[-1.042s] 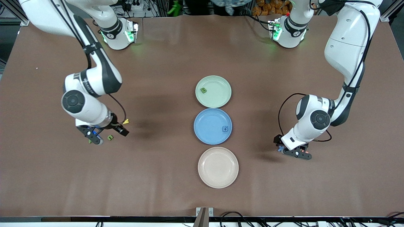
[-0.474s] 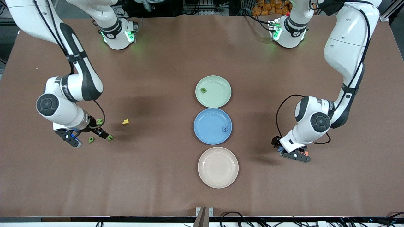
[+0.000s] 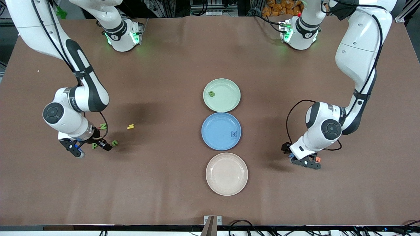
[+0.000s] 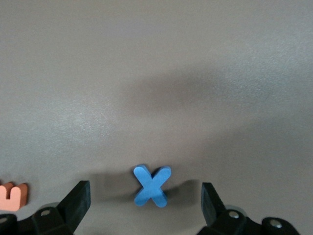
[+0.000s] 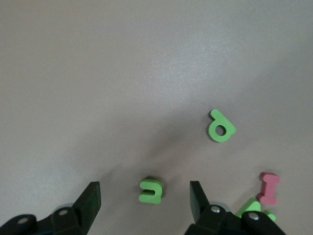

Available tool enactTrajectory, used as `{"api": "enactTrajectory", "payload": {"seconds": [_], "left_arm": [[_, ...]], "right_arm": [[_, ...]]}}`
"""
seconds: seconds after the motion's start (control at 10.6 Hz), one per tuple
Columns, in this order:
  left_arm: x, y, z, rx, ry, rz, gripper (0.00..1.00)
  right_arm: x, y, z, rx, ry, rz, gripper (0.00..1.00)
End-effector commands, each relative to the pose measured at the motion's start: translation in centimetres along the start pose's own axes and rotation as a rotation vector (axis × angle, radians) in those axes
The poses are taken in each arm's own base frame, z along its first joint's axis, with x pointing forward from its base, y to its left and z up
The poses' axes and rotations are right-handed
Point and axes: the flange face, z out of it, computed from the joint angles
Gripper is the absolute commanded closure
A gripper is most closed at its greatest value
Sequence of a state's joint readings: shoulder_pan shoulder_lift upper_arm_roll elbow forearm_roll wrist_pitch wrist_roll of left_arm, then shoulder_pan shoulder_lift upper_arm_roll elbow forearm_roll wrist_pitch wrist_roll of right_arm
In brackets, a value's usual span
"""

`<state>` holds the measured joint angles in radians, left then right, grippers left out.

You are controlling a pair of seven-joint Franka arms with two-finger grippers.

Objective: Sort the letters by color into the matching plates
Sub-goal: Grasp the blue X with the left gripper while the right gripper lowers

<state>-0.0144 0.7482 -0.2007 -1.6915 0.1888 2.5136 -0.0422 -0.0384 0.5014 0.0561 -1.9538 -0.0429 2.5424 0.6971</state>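
The right arm reaches down from its base and bends at the elbow, so the right gripper [image 3: 89, 148] hangs low over the table [image 3: 164, 183] toward the right arm's end. Its jaws stand apart and hold nothing. A green foam letter [image 5: 150, 190] lies between them in the right wrist view. A second green letter [image 5: 220, 127] with a round hole lies near it, and a pink piece [image 5: 268, 188] lies beside further green pieces at the edge of that view. In the front view a green N [image 3: 103, 126] and a yellow K [image 3: 131, 126] lie close by.

Three plates stand in a row mid-table. The pale green plate [image 3: 229, 103] holds a green B [image 3: 212, 94]. The blue plate [image 3: 213, 126] holds a blue piece that reads like a 6 [image 3: 234, 133]. The beige plate [image 3: 227, 174] is nearest the front camera.

The left arm folds down likewise. The left gripper [image 3: 305, 162] is low over the table, its jaws wide apart with a blue X [image 4: 151, 185] between them, untouched. An orange letter [image 4: 12, 196] lies just beside one finger.
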Motion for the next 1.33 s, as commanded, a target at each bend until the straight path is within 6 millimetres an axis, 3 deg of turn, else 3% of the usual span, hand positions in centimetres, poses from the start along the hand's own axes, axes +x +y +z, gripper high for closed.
{"api": "enactTrajectory", "payload": {"seconds": [0.0,0.19,0.28,0.38,0.47,0.95,1.23], "left_arm": [[0.5,0.1,0.0,-0.020,-0.003,0.009,0.00],[0.5,0.1,0.0,-0.021,-0.003,0.000,0.03],[0.5,0.6,0.0,-0.029,-0.004,-0.037,0.47],[0.5,2.0,0.1,-0.037,-0.009,-0.113,0.99],[0.5,2.8,0.2,-0.036,-0.013,-0.141,1.00],[0.5,2.8,0.3,-0.031,-0.013,-0.139,1.00],[0.8,2.7,-0.6,-0.036,0.000,-0.151,1.00]], "right_arm": [[0.6,-0.5,1.5,0.070,-0.014,0.060,0.34],[0.1,-0.8,2.3,0.063,-0.023,0.052,0.37],[-0.2,-0.8,2.9,0.056,-0.032,0.045,0.37],[-0.5,-0.7,3.3,0.049,-0.038,0.042,0.37],[-0.9,-0.6,3.8,0.042,-0.046,0.038,0.37],[-2.0,0.1,4.8,0.012,-0.078,-0.055,0.40],[-2.2,0.1,5.1,0.008,-0.079,-0.062,0.48]]}}
